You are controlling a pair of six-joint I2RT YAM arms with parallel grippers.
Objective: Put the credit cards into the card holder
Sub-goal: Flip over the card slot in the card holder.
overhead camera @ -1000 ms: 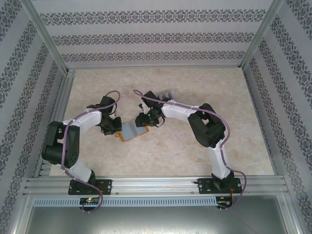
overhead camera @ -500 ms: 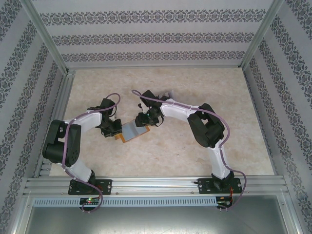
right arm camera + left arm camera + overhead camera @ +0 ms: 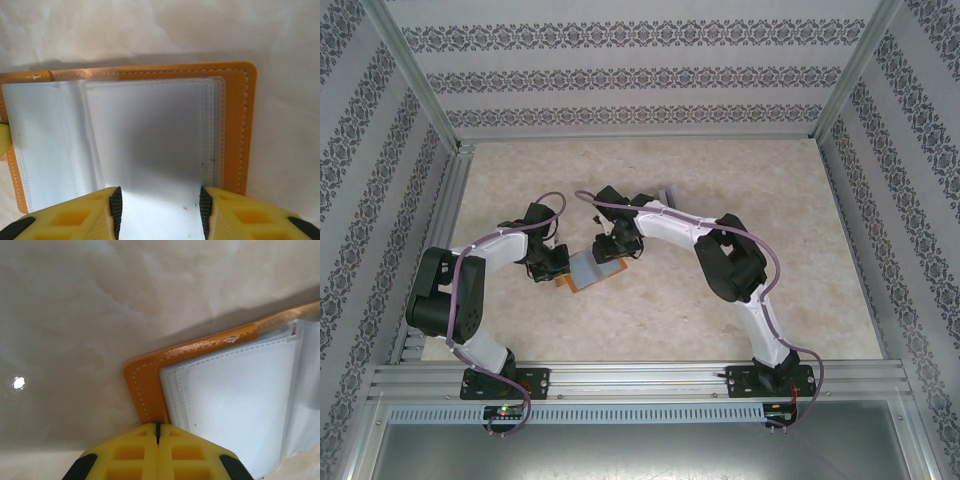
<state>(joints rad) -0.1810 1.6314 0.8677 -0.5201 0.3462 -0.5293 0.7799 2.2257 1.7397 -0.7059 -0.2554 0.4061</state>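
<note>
Card holder (image 3: 592, 270) lies open on the table (image 3: 740, 190), mid-field btw both arms, clear pockets (image 3: 150, 130) face up. Left gripper (image 3: 157, 452) is clamped fully together, nothing btw the fingers, its tip pressing the orange corner flat. Right gripper (image 3: 160, 212) stands roughly half apart over the opposite leaf, w/ a pale flat sheet spanning pad to pad (grey-white card, or just pocket film underneath? can't tell from here).

Risk, as I read it: the pockets are thin, glossy, floppy plastic stitched onto stiff orange leather-look hide w/ rounded corners. So a card edge could catch the stitching, or ride over the pocket mouth instead of into it. If the left tip skids off that narrow border, the card holder slides on the smooth marbled top. The middle leaf curls up too and could fold under a push.
</note>
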